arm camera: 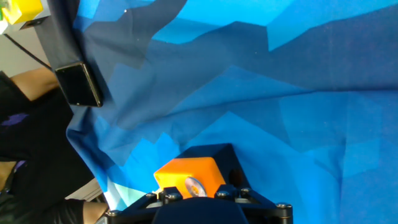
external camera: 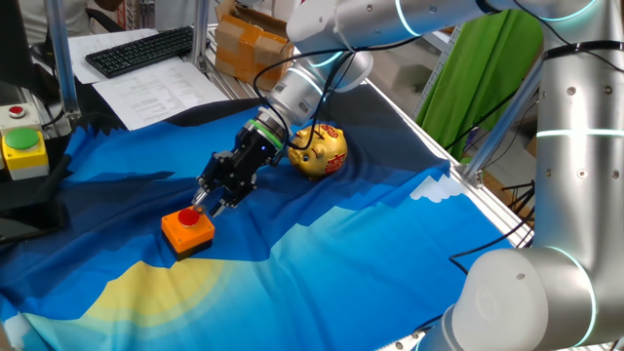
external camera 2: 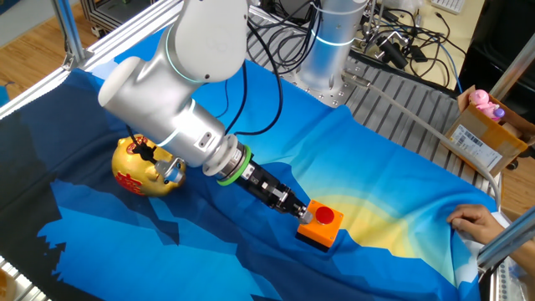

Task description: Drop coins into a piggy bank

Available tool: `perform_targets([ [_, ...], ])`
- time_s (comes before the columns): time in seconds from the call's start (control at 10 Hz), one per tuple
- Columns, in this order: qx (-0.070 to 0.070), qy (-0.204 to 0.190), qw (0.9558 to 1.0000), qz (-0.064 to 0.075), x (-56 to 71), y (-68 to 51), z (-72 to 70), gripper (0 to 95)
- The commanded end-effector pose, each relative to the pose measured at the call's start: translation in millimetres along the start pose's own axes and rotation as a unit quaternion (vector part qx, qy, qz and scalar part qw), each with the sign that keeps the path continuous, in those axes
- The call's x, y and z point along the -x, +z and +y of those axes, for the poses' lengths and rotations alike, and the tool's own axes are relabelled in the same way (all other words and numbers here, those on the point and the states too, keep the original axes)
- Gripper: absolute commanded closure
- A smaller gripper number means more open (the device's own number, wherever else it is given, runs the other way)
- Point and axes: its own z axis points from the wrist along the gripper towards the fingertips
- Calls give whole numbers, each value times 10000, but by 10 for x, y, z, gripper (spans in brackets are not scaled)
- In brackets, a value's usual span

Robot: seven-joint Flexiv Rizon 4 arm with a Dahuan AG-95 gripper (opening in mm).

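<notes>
The gold piggy bank (external camera: 320,149) with red marks stands on the blue cloth; it also shows in the other fixed view (external camera 2: 144,166). My gripper (external camera: 209,204) is down at the top of an orange box with a red button (external camera: 187,230), well left of the pig. In the other fixed view the gripper (external camera 2: 301,215) touches the box's near edge. In the hand view a small grey coin (arm camera: 194,185) shows against the orange box (arm camera: 186,172), right above the gripper body. The fingers stand partly open on it. No other coins show.
A yellow box with a green button (external camera: 21,146) sits at the left table edge. A keyboard (external camera: 141,49) and papers lie behind. A person's hand (external camera 2: 475,222) rests on the cloth's edge. A dark phone-like slab (arm camera: 79,84) lies at the cloth's edge.
</notes>
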Motion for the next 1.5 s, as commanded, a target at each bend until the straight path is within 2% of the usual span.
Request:
perform_targets([
  [0.1, -7, -11, 10000, 3, 8, 0, -1, 570],
  [0.4, 1, -57, 10000, 17, 15, -3, 3, 570],
  [0.5, 1, -59, 10000, 16, 22, -6, 5, 760],
  [1.2, 28, -64, 10000, 27, 29, 5, -6, 760],
  [1.3, 58, -71, 9999, 41, 31, 7, -9, 950],
  [1.4, 121, -56, 9999, 72, 31, 8, -10, 950],
  [1.5, 124, -48, 9999, 85, 31, 9, -10, 950],
])
